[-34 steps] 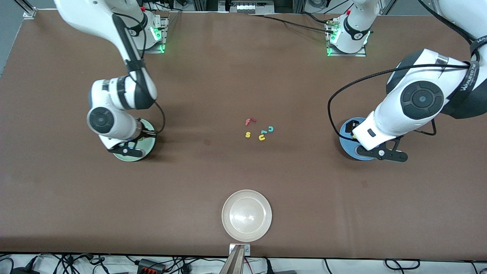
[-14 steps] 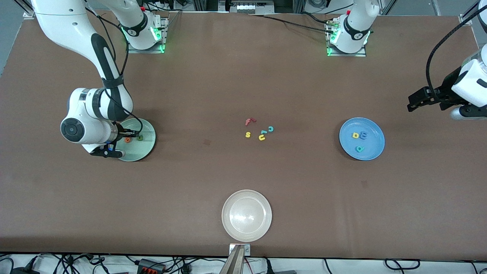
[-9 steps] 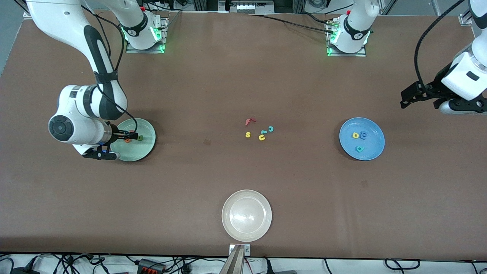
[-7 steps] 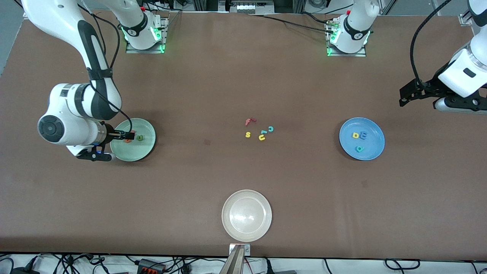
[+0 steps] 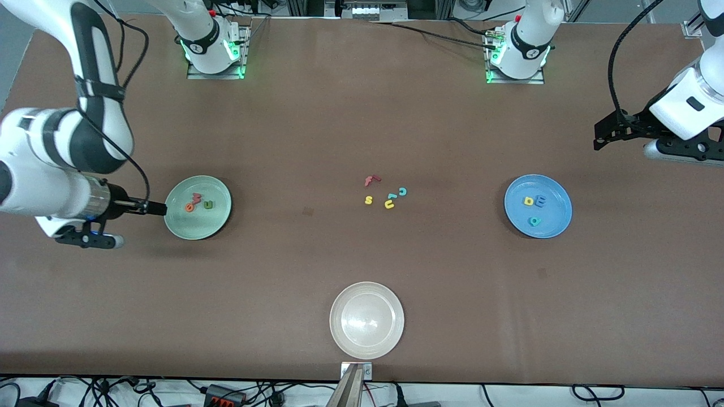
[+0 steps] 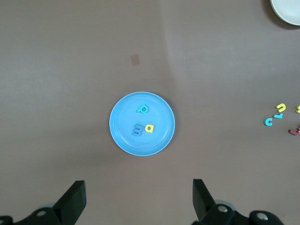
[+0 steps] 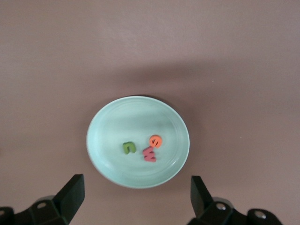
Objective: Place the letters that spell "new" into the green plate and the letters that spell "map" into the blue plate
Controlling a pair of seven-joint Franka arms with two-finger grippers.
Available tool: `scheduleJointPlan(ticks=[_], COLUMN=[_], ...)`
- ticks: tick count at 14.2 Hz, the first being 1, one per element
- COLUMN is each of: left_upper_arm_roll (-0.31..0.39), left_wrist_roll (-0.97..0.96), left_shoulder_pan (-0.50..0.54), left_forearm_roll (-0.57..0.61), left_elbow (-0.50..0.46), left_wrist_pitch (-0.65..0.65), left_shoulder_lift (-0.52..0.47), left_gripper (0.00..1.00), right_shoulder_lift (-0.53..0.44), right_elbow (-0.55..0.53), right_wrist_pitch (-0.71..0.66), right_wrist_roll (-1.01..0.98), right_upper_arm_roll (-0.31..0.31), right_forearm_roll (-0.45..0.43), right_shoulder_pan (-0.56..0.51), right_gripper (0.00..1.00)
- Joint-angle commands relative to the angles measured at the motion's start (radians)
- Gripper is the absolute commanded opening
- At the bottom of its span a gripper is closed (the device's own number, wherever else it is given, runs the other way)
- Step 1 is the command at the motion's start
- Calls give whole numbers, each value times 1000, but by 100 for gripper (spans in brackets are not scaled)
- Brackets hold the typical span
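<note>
The green plate [image 5: 199, 227] holds the olive "n" [image 5: 208, 204], orange "e" [image 5: 189, 207] and pinkish-red "w" [image 5: 196, 198]; the right wrist view shows the same plate [image 7: 117, 124] with "n" [image 7: 129, 147], "e" [image 7: 155, 140] and "w" [image 7: 149, 153]. My right gripper [image 5: 157, 208] [image 7: 136, 199] hangs open and empty, just off that plate's rim toward the right arm's end. The blue plate [image 5: 557, 217] [image 6: 124, 138] holds yellow "a" [image 5: 529, 200] [image 6: 149, 128], blue "m" [image 5: 541, 199] [image 6: 138, 129] and teal "p" [image 5: 534, 221] [image 6: 142, 108]. Over bare table stands my left gripper [image 5: 600, 138] [image 6: 139, 201], open and empty.
A cream-white plate [image 5: 367, 320] sits near the table's front edge. Loose letters lie mid-table: red "f" [image 5: 371, 180], yellow "s" [image 5: 369, 199], yellow "u" [image 5: 389, 204], teal "c" [image 5: 402, 191].
My right gripper opened, left the "w" in the green plate and drew back toward the right arm's end. My left gripper lifted off the blue plate and now hangs away from it.
</note>
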Motion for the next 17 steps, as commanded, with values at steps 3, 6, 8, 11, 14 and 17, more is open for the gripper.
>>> scheduleJointPlan(ticks=[3,6,8,11,14,17], left_upper_arm_roll=[5,6,8,6,8,2], left_wrist_roll=[31,34,34,32,32,31], left_shoulder_pan=[7,7,7,7,7,6], left_forearm_roll=[-17,-17,-18,-15,-15,-15], left_elbow=[6,34,35,35,35,37], left_wrist_pitch=[-11,-17,-10,-11,-10,-11], left_shoulder_lift=[-4,11,12,11,12,11], left_gripper=[100,100,100,100,100,100], right_shoulder_lift=[-193,-227,-241,-258,-261,-263], right_elbow=[2,52,74,107,161,158], right_wrist_pitch=[-47,-103,-125,-171,-250,-261], right_wrist_roll=[-4,-16,-21,-23,-24,-84], right_upper_arm_roll=[117,189,203,203,207,206], right_forearm_roll=[-77,-91,-110,-113,-131,-143], right_shoulder_pan=[-129,-245,-264,-287,-292,-290], right_gripper=[100,100,100,100,100,100])
